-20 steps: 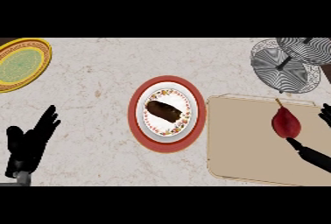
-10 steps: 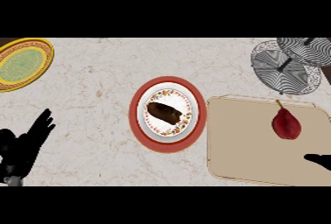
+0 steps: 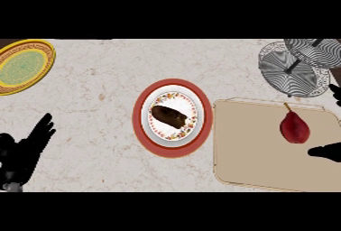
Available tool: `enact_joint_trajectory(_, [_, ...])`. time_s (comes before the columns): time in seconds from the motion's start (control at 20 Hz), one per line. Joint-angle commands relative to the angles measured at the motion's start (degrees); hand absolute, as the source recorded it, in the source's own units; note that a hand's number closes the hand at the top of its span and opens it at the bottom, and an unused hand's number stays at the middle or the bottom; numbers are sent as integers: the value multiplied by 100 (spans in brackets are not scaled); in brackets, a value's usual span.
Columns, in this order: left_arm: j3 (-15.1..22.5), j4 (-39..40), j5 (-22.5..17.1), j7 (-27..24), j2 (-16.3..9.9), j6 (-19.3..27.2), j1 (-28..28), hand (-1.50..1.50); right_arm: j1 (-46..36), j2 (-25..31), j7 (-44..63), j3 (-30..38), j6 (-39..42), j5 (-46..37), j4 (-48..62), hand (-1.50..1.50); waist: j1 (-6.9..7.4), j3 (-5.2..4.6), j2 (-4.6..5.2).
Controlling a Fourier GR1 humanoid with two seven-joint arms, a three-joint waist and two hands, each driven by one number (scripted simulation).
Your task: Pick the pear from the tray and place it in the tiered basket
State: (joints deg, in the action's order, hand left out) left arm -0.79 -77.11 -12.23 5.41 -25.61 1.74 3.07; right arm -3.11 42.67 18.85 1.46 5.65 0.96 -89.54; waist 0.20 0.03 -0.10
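Dark red, the pear lies untouched on the beige tray, stem toward 11 o'clock. I judge this the approach step: my right hand shows only as two black parts, at the pear's 4 o'clock and, at the right edge, its 2 o'clock, near but apart, holding nothing; I cannot tell its spread. Next I must close around the fruit, then lift toward the tiered basket at 12 o'clock. My left hand rests open at 9 o'clock.

Even, bright, diffuse light; no glare; hardly any cast shadows; edges undistorted.
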Motion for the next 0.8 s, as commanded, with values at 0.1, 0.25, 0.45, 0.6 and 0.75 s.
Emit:
enact_joint_trajectory(0.1, [-115, 397, 128, -43, 150, -125, -271, 0, -221, 153, 939, 148, 644, 16, -23, -150, -32, -6, 10])
enact_joint_trajectory(0.25, [-145, -78, 149, 97, 161, -171, 131, 0, 229, 50, 1118, 204, 575, -287, -427, -150, -36, -5, 1])
enact_joint_trajectory(0.45, [-132, -568, 230, 619, 215, -32, 209, 0, 538, 80, 794, 587, 764, -361, -115, -150, -43, -1, -5])
enact_joint_trajectory(0.6, [-407, -588, 244, 245, 211, -261, 434, 0, 523, -75, 818, 876, 1170, -224, -206, -150, -28, -3, -1])
enact_joint_trajectory(0.75, [-612, 347, 235, 201, 113, -555, -246, 0, 867, -265, 896, 868, 1275, -334, -548, -150, -65, -5, 3])
